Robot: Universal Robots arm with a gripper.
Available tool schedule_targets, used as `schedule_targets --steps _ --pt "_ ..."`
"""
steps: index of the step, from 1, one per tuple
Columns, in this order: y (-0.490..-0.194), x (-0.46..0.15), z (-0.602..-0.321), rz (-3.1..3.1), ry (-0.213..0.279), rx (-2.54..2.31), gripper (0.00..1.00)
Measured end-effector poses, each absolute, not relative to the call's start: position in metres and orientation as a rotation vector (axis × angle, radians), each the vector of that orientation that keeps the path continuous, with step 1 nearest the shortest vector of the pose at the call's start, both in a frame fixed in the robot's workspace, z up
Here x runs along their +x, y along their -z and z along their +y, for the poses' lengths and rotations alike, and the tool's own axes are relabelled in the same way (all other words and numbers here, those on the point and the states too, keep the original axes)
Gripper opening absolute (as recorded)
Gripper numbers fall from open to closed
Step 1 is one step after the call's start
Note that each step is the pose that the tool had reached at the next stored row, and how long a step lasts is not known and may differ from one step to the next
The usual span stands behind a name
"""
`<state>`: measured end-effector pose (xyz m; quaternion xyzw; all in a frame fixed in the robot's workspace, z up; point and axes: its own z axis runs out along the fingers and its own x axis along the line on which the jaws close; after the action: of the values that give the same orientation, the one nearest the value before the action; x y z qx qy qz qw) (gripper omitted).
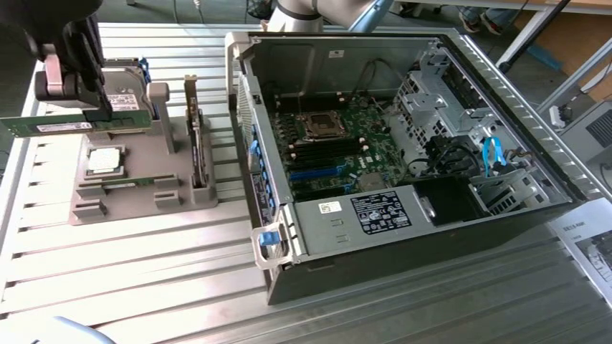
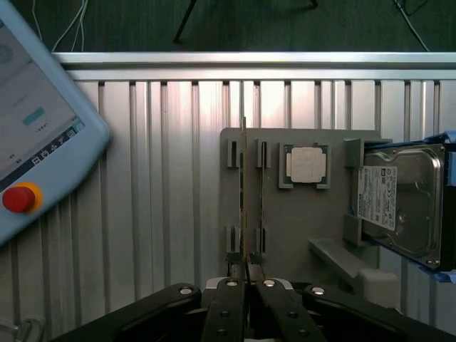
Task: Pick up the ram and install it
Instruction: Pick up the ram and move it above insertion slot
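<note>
In the exterior view, your gripper [image 1: 69, 115] pinched the ram [image 1: 43, 127], holding it level above the grey holder [image 1: 143, 179] on the bench [image 1: 143, 287], to the exterior view's left of the open computer case [image 1: 325, 64]. In the wrist view, your gripper [image 2: 246, 274] was clamped on the ram [image 2: 244, 192], seen edge-on as a thin line over the holder [image 2: 292, 228], where the processor chip [image 2: 308, 164] and hard drive [image 2: 399, 206] sat.
</note>
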<state>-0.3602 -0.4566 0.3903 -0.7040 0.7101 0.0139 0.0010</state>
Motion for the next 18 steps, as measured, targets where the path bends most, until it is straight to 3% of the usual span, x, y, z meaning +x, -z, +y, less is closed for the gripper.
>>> schedule_targets --steps 18 --pt "-0.3956 -0.3546 -0.4566 2.23 -0.043 -2.211 0.12"
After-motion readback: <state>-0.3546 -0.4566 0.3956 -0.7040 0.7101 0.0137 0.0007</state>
